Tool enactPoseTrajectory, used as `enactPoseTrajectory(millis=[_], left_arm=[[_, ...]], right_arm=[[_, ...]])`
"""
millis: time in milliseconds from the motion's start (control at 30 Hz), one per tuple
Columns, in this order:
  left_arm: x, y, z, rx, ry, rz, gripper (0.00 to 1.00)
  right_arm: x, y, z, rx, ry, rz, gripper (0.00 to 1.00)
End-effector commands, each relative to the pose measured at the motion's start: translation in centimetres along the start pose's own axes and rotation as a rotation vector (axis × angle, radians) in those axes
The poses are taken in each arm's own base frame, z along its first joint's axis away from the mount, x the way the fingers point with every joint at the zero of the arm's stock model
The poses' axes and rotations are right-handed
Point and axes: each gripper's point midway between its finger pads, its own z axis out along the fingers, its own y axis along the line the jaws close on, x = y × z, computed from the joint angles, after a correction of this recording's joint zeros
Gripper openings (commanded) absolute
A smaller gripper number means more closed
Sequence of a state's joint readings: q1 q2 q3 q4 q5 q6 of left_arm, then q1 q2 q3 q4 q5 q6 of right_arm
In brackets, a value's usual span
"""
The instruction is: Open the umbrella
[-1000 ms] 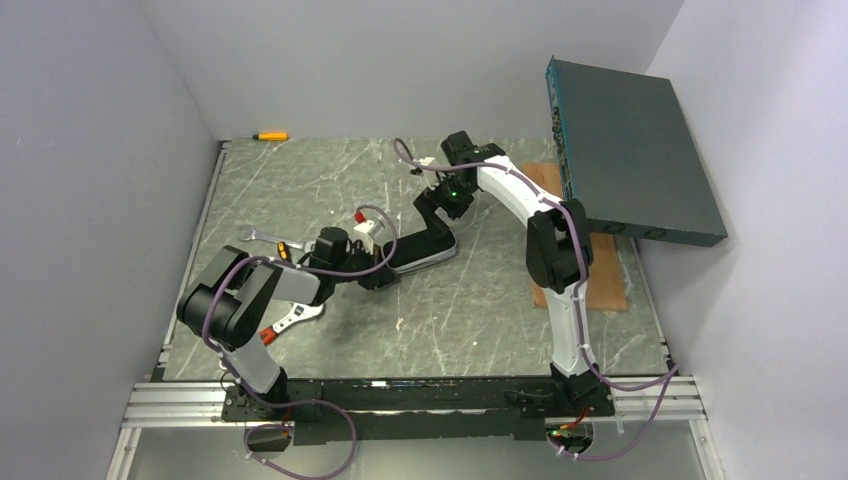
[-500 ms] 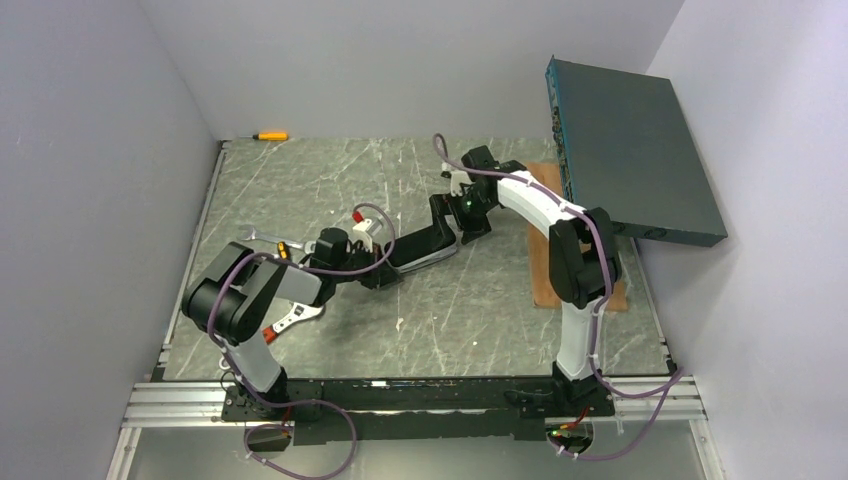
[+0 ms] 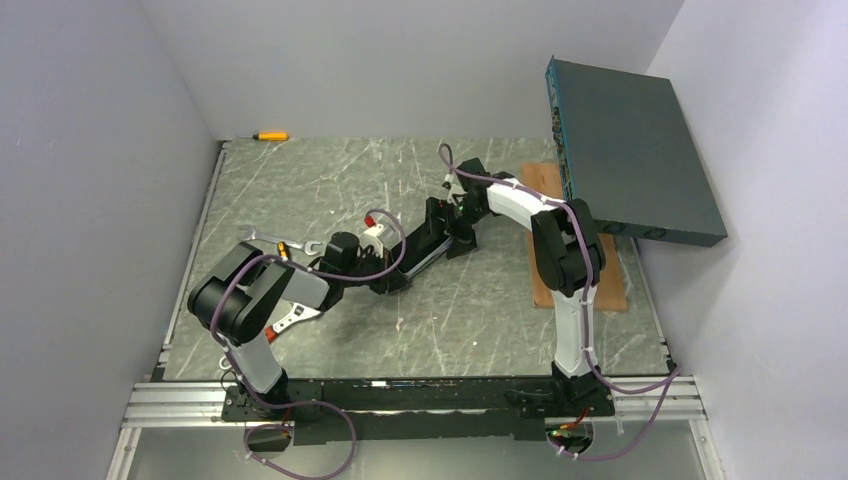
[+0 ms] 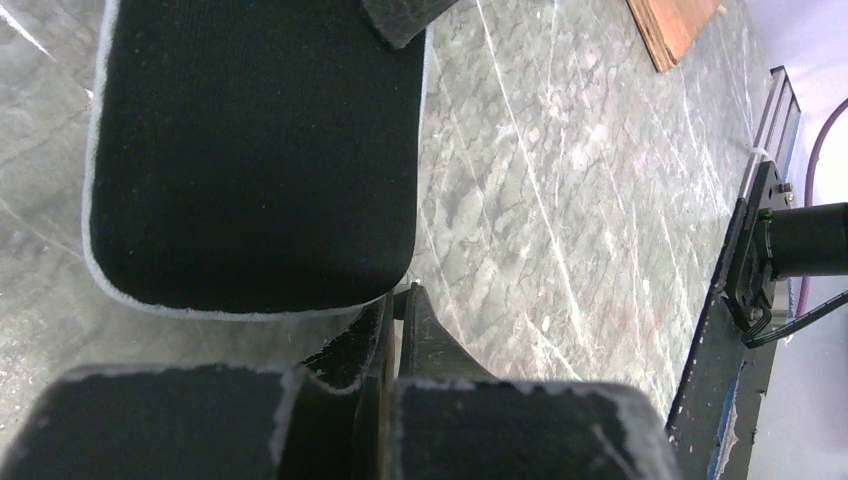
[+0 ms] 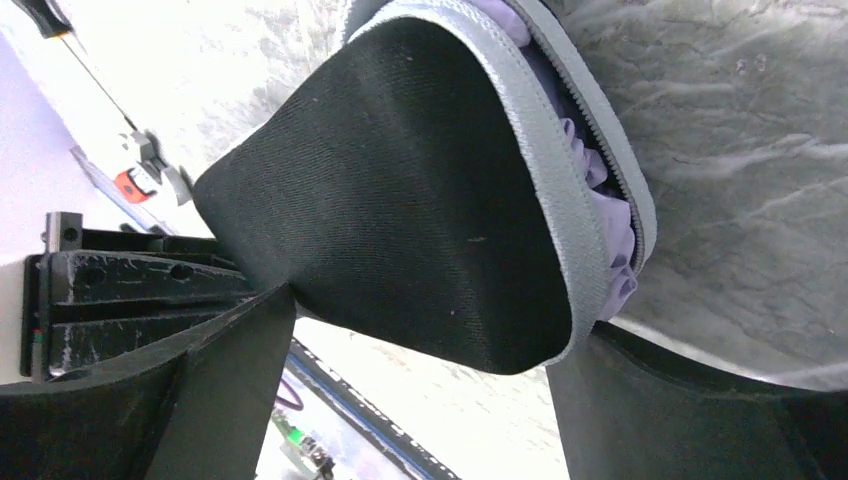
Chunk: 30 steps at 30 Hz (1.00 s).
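The umbrella (image 3: 425, 245) is a folded black oblong bundle with a pale grey zipped rim, lying slantwise mid-table between both arms. My left gripper (image 3: 388, 279) is at its near end. In the left wrist view the left gripper (image 4: 400, 295) is shut, its tips right at the rim of the umbrella (image 4: 250, 150); whether they pinch anything is hidden. My right gripper (image 3: 452, 222) is at the far end. In the right wrist view the right gripper (image 5: 425, 325) stands wide, straddling that end of the umbrella (image 5: 400, 200), where purple fabric shows along the zip.
A large dark teal flat box (image 3: 640, 150) leans against the right wall above a wooden board (image 3: 610, 290). A wrench (image 3: 262, 237) and a red-handled tool (image 3: 285, 322) lie beside the left arm. A yellow screwdriver (image 3: 270, 135) lies at the back edge.
My right gripper has turned and moved a little down and toward the front, onto the bundle's far end. The left gripper and the bundle have shifted slightly right.
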<state>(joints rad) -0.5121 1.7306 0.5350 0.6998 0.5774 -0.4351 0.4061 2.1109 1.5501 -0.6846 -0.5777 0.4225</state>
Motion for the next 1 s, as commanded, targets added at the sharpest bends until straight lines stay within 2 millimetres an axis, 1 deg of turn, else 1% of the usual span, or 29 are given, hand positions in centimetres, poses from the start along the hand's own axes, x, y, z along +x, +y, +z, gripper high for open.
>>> enactPoseTrajectory(millis=[0,33,100,133,167,200,233,333,400,467,567,667,733,833,867,967], left_arm=[[-1.3,-0.2,0.7,0.005,-0.027,0.048,0.0],[-1.1,-0.1,0.7,0.004,-0.021,0.051,0.0],[-0.7,0.0,0.6,-0.004,-0.007,0.052,0.0],[-0.4,0.0,0.4,-0.005,0.001,0.05,0.0],[-0.2,0.0,0.2,-0.007,0.007,0.048,0.0],[0.0,0.0,0.0,-0.013,0.013,0.044,0.0],[0.2,0.0,-0.3,-0.017,0.019,0.04,0.0],[1.2,-0.2,-1.3,-0.028,0.032,0.017,0.0],[1.5,-0.2,-2.1,-0.036,0.027,0.006,0.0],[1.1,0.3,-2.6,-0.059,0.01,0.008,0.0],[0.5,1.1,-3.0,-0.08,0.012,0.023,0.0],[0.1,2.7,-3.4,-0.123,0.02,0.02,0.0],[-0.1,4.1,-3.7,-0.157,0.026,-0.013,0.0],[-0.6,4.9,-4.2,-0.156,0.016,-0.024,0.0],[-0.9,5.1,-4.3,-0.158,0.012,-0.008,0.0],[-3.0,5.4,-4.0,-0.161,-0.018,0.069,0.0]], right_arm=[[-1.8,0.0,0.6,-0.037,-0.031,0.034,0.83],[-1.8,-0.3,0.9,-0.041,-0.027,0.027,0.76],[-2.0,-1.4,1.4,-0.027,-0.036,0.014,0.52],[-2.0,-2.3,1.6,-0.012,-0.041,0.031,0.43],[-2.1,-3.3,1.7,-0.003,-0.04,0.057,0.29],[-2.0,-4.2,2.0,0.009,-0.032,0.075,0.17],[-1.9,-4.9,2.1,0.023,-0.028,0.079,0.01],[-2.1,-6.3,2.0,0.062,-0.026,0.066,0.0],[-2.2,-7.1,2.0,0.091,-0.024,0.042,0.0],[-2.4,-7.4,2.0,0.096,-0.022,0.006,0.0],[-2.0,-7.9,2.0,0.111,0.001,-0.05,0.0],[-1.7,-8.7,2.0,0.138,0.012,-0.118,0.0],[-1.6,-9.2,2.1,0.155,0.019,-0.157,0.0],[-1.5,-9.6,2.1,0.16,0.036,-0.2,0.0],[-1.4,-9.6,2.2,0.158,0.04,-0.213,0.0],[-1.4,-8.9,2.2,0.121,0.046,-0.276,0.0]])
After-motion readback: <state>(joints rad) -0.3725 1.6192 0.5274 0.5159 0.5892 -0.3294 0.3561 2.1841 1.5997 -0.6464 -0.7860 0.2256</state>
